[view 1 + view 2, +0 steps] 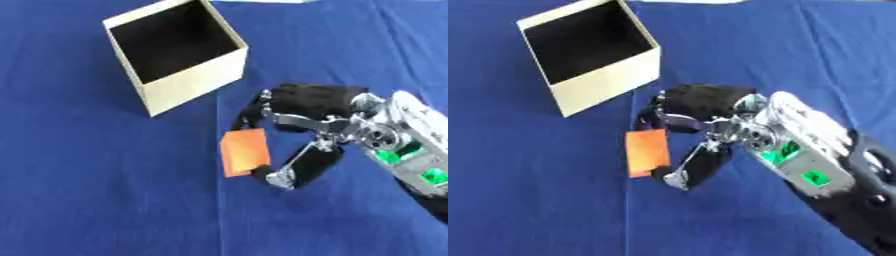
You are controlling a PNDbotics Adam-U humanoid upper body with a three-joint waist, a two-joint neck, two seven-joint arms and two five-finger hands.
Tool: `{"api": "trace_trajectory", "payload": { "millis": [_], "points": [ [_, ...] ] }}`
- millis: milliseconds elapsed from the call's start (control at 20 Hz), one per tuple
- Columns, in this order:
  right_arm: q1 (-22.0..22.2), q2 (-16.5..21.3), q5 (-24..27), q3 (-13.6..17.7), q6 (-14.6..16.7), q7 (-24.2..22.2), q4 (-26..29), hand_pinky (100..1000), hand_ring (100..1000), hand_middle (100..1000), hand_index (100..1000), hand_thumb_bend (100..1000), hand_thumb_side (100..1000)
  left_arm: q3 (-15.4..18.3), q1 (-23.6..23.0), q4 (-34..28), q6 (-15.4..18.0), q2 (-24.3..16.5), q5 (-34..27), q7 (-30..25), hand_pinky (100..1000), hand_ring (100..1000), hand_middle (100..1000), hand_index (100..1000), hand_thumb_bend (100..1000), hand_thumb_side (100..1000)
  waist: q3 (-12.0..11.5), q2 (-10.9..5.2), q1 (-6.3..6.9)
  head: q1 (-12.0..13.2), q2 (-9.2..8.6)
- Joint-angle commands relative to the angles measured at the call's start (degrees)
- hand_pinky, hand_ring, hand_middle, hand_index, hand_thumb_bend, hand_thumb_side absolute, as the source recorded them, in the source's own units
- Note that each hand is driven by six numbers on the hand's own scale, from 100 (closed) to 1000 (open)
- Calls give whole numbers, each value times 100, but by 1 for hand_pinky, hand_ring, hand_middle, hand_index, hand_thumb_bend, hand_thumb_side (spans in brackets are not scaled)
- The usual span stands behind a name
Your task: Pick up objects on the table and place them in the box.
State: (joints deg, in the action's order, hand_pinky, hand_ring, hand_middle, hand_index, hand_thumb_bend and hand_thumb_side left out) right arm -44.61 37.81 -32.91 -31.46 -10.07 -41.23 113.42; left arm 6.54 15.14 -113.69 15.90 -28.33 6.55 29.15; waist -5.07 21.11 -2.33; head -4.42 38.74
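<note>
An orange block (244, 152) sits on the blue cloth just below and right of the box. My right hand (302, 107) reaches in from the right, its fingers curled over the block's top edge and its thumb (297, 167) against the block's lower right corner, pinching it. The cream cardboard box (187, 82) stands open at the upper left, its dark inside showing nothing. My left hand shows in neither view.
A blue cloth (87, 190) covers the whole table, with a crease running down from the box's corner. A sliver of something white (702, 1) lies at the far top edge.
</note>
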Motion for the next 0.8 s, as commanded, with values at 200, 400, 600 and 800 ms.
{"api": "trace_trajectory", "payload": {
  "millis": [200,400,600,800],
  "points": [
    [-640,462,502,280,-18,79,118,774,719,491,679,100,100,33,77,-90,29,-214,-8,11,575,559,616,657,571,844,-22,-162,-7,-18,-132],
    [-949,564,880,468,-144,88,118,776,720,492,684,100,100,23,97,-90,39,-239,-8,5,575,560,616,657,572,844,-85,-147,-35,-100,-167],
    [-1235,627,1232,714,-316,223,98,776,718,485,679,100,100,9,104,-90,45,-263,-4,-9,575,560,617,657,572,844,-177,-132,-77,-268,-165],
    [-1573,541,1298,836,-443,398,-290,773,714,481,677,100,100,-8,90,-90,38,-283,-2,-26,574,560,617,656,571,845,-237,-112,-114,-396,-133]
  ]
}}
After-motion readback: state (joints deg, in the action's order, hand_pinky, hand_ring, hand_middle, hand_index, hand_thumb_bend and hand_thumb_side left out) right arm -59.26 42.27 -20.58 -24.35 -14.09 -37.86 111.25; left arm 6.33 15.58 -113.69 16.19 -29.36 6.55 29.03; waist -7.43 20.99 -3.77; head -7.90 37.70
